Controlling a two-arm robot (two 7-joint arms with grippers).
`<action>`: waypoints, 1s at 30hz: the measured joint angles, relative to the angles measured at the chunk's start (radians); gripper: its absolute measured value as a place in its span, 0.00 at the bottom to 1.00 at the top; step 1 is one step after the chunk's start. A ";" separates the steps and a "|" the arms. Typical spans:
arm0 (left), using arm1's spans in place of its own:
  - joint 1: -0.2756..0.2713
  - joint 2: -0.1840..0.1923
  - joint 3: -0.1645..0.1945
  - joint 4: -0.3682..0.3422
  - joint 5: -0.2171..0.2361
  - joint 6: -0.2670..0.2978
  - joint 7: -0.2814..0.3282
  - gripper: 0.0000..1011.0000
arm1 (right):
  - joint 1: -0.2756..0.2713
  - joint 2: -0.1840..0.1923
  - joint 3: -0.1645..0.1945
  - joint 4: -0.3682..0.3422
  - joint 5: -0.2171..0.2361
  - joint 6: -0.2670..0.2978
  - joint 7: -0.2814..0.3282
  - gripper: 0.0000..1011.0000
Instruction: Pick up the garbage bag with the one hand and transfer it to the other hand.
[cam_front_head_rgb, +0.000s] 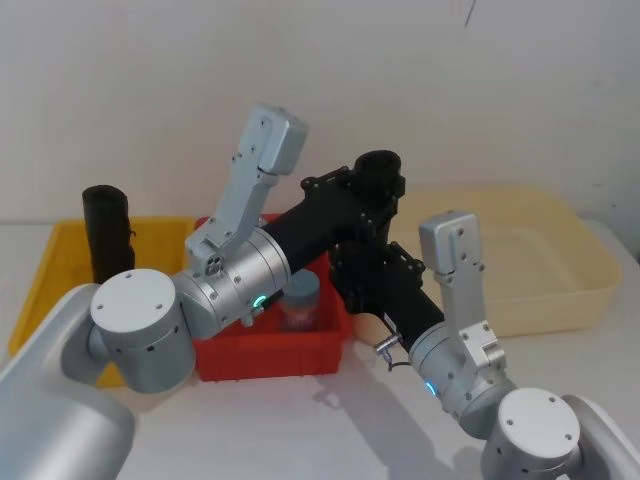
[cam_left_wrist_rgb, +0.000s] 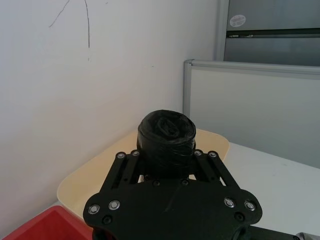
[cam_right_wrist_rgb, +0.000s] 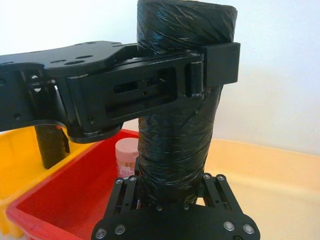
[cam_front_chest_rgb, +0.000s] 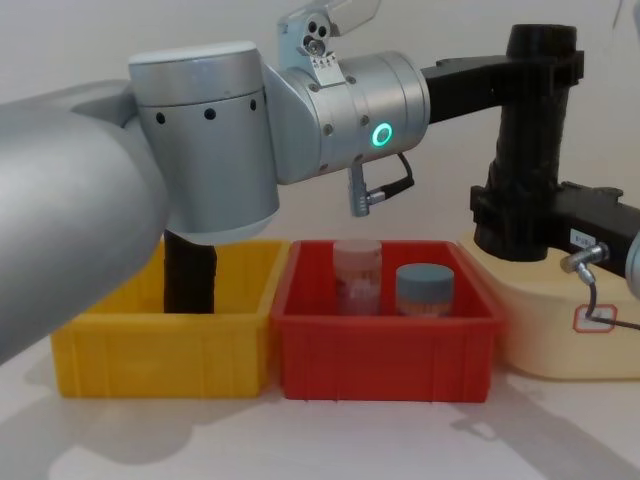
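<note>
Garbage bag: upright, aloft. Left gripper: fingers clamped on its top. Right gripper: fingers closed round its lower end, directly beneath.

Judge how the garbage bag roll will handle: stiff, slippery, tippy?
Probably stiff: the garbage bag roll stands straight, left gripper near its top, right gripper at its base. Smooth plastic film may slip. Tall and narrow, likely tippy.
</note>
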 joint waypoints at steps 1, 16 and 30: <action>0.000 0.000 0.000 0.000 0.000 0.000 0.000 0.39 | 0.000 -0.001 0.001 0.000 -0.001 0.000 0.000 0.53; 0.000 0.000 0.000 0.000 0.000 0.000 0.000 0.83 | -0.002 -0.012 0.020 -0.004 -0.011 -0.001 -0.001 0.53; 0.000 0.000 0.000 0.000 0.000 0.000 0.000 0.99 | 0.054 -0.021 0.073 0.070 -0.024 0.012 -0.034 0.53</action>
